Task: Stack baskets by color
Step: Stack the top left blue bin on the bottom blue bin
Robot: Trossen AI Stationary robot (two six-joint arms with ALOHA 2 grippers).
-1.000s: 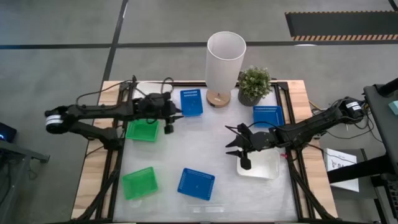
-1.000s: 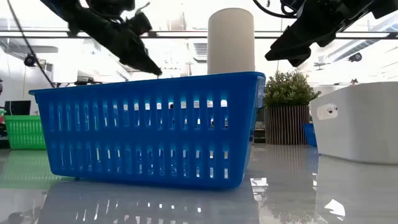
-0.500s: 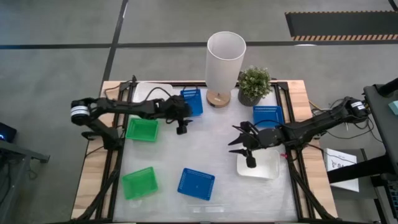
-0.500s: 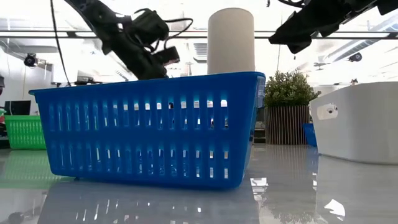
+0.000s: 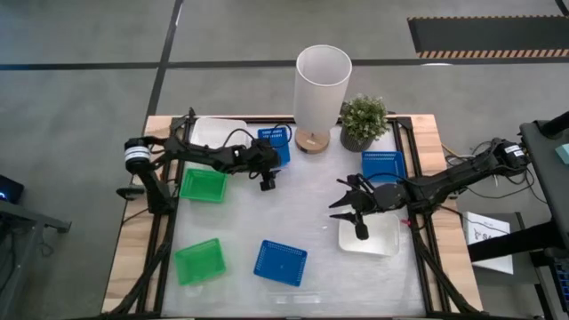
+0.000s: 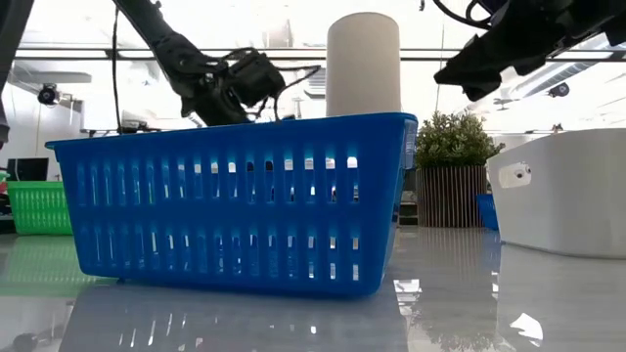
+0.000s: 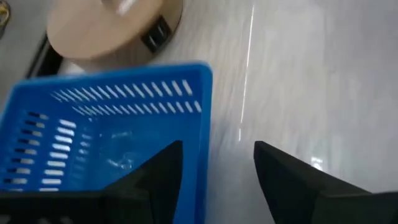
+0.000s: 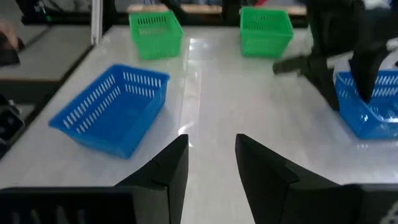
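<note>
A blue basket point(image 5: 274, 145) rests on its bottom at the table's far middle, beside the lamp's wooden foot point(image 7: 112, 25). My left gripper point(image 5: 267, 176) is open at its near side. In the left wrist view one finger point(image 7: 158, 177) hangs over the basket's inside and the other point(image 7: 292, 183) outside its side wall point(image 7: 202, 124), touching nothing that I can see. My right gripper point(image 5: 340, 209) hovers open and empty point(image 8: 211, 140) over the left end of a white basket point(image 5: 372, 236). Two more blue baskets point(image 5: 280, 262) point(image 5: 384, 165) and two green ones point(image 5: 203, 185) point(image 5: 199, 260) lie apart on the table.
A tall white cylinder lamp point(image 5: 322, 84) and a potted plant point(image 5: 363, 122) stand at the far edge. Another white basket point(image 5: 218, 131) lies at the far left, behind my left arm. The nearest blue basket point(image 6: 235, 205) fills the low view. Bare tabletop lies between the arms.
My left gripper has swung from just right of the far green basket toward the table's right and sunk down to the near side of the far blue basket. My right gripper has drawn back slightly toward the right edge. No basket has moved.
</note>
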